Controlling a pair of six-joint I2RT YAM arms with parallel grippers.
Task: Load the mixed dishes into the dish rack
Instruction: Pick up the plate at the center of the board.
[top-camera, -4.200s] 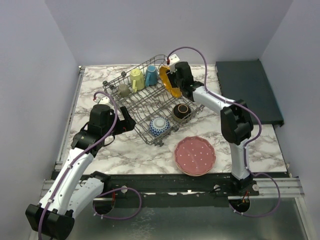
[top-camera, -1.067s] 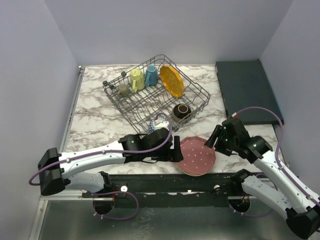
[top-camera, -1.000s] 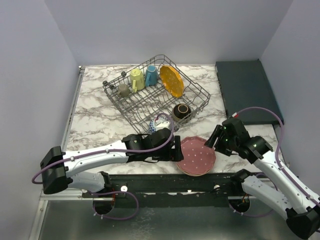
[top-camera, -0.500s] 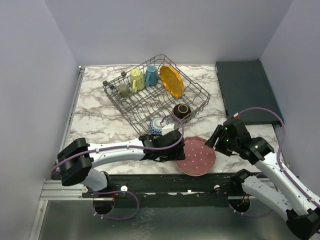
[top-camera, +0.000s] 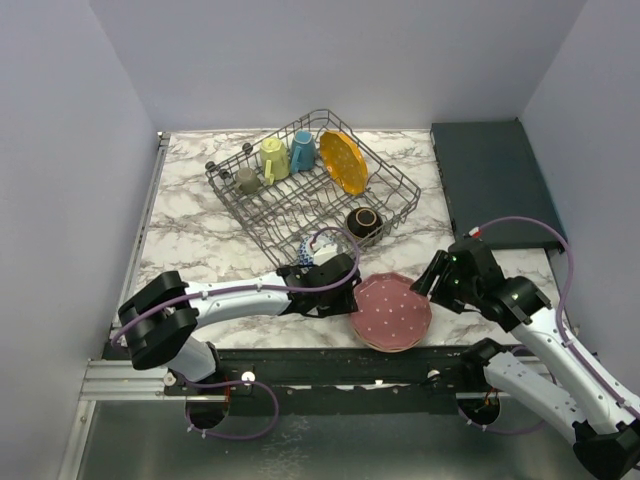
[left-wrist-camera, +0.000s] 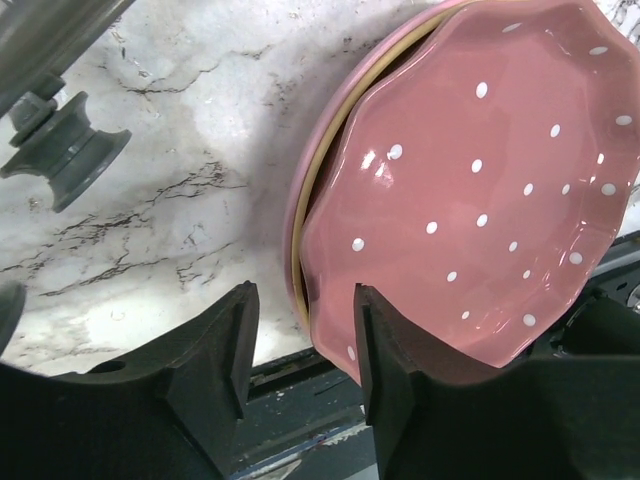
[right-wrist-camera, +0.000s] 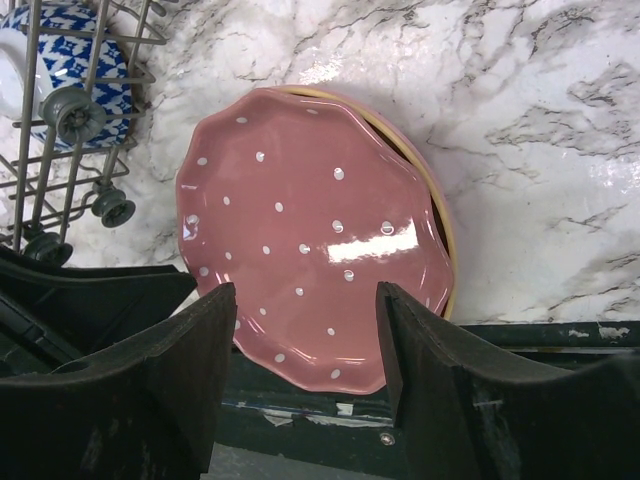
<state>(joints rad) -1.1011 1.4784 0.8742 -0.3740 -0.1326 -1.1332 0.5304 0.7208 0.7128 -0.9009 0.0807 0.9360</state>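
Top pink plate (top-camera: 392, 311) sits on a lower plate (left-wrist-camera: 300, 215) at the table's (top-camera: 190, 240) near edge, near-right of the dish rack (top-camera: 410, 192). Left gripper (left-wrist-camera: 300, 310) reaches in low from the left, jaws apart astride its left rim, nothing pinched. I'd seat that rim deep before squeezing. Right gripper (right-wrist-camera: 305, 295) hovers open and empty above.

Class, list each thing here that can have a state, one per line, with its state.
pink plate: askew on the lower plate
lower plate: lying flat beneath it
left tool: open, straddling the pink plate's rim
right tool: open, empty, above the pink plate
orange plate: on edge in the dish rack
blue mug: in the dish rack
yellow-green mug: in the dish rack
dark brown bowl: in the dish rack
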